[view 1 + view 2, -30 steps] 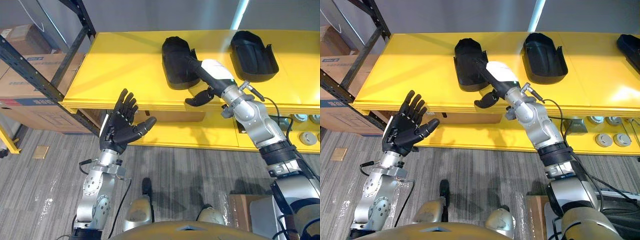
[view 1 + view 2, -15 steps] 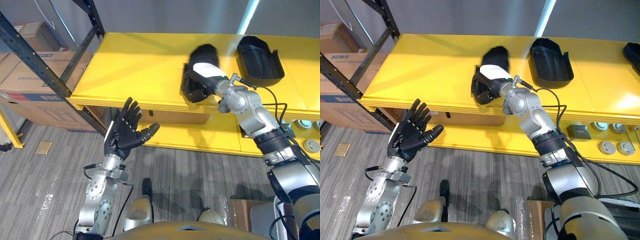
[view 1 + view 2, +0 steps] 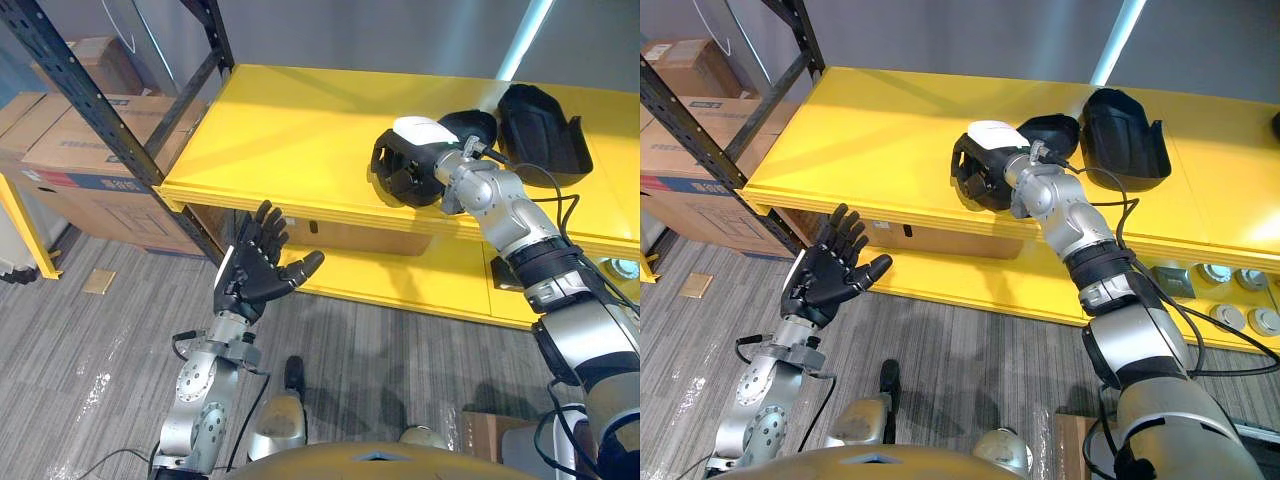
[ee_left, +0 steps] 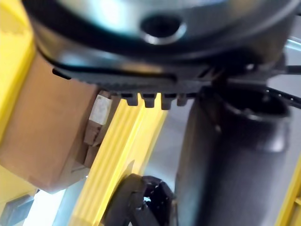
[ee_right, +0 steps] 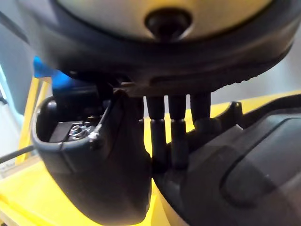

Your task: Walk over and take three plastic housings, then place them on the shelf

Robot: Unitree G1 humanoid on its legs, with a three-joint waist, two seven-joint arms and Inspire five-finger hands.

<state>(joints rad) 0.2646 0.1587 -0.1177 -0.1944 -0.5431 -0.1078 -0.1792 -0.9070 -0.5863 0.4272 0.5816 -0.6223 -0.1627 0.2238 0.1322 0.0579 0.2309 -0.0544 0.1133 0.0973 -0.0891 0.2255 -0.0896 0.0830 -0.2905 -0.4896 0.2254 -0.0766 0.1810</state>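
**Left eye view:** The right hand (image 3: 412, 160) is over the front part of the yellow shelf (image 3: 290, 130). Its fingers and thumb are curled round the near end of a black plastic housing (image 3: 468, 125). The housing is tilted, with its hollow side turned toward the camera. A 2nd housing (image 3: 540, 120) lies just beside it, farther back and to the right. The left hand (image 3: 255, 272) hangs in front of the shelf edge over the grey floor (image 3: 80, 350), with its palm facing inward and its fingers straight, spread and holding nothing. A black rack post (image 3: 100, 110) slants at the left, with cardboard boxes (image 3: 80, 150) behind it.

**Right eye view:** The grasped housing sits close to the shelf's front edge. Whether its far end touches the 2nd housing cannot be told. Below, a lower yellow level (image 3: 970, 285) runs under the shelf, and small round metal parts (image 3: 1215, 272) lie at its right.

**Left wrist view:** Past the left hand's dark bulk, a yellow shelf edge runs slantwise beside a brown box (image 4: 42, 141). Nothing lies against the hand.

**Right wrist view:** The right hand's fingers (image 5: 171, 132) bend down onto dark plastic that crowds them on both sides. The yellow surface shows beneath.
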